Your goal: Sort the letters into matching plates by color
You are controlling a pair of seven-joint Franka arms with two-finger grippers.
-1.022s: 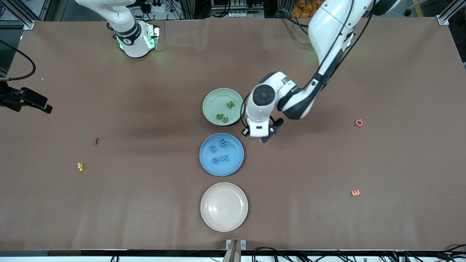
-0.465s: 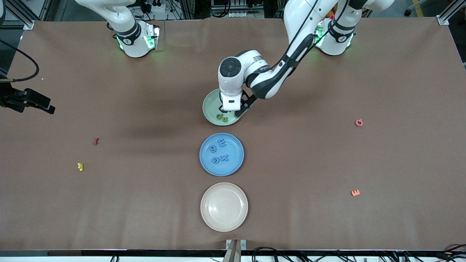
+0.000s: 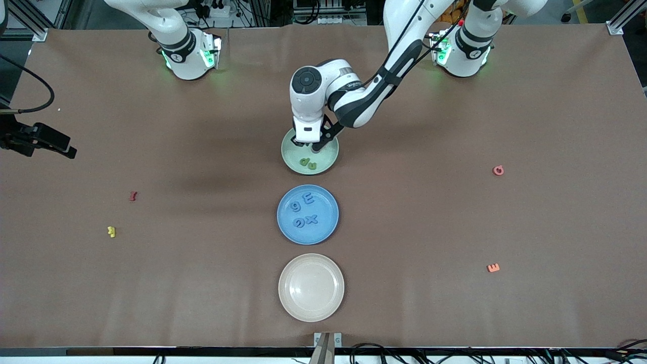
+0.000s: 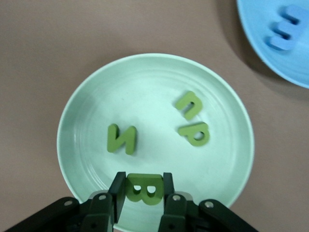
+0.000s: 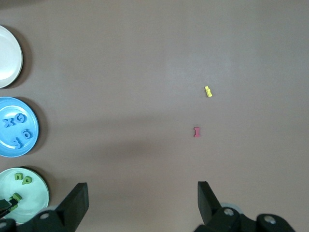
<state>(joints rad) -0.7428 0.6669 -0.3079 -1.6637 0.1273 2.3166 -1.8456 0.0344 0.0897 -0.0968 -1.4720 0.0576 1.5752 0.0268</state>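
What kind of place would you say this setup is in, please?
Most likely a robotics lab: two arms are bolted to a brown-covered table with aluminium framing and cables at its edges. The left claw holds a green letter B over the green plate.

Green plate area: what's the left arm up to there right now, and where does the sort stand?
The left gripper is over the green plate, shut on a green letter B. Three green letters already lie in that plate, and four blue letters lie in the blue plate. The beige plate holds nothing. Red, yellow, pink and orange letters lie loose on the table. The right gripper waits open above the table at its own end.
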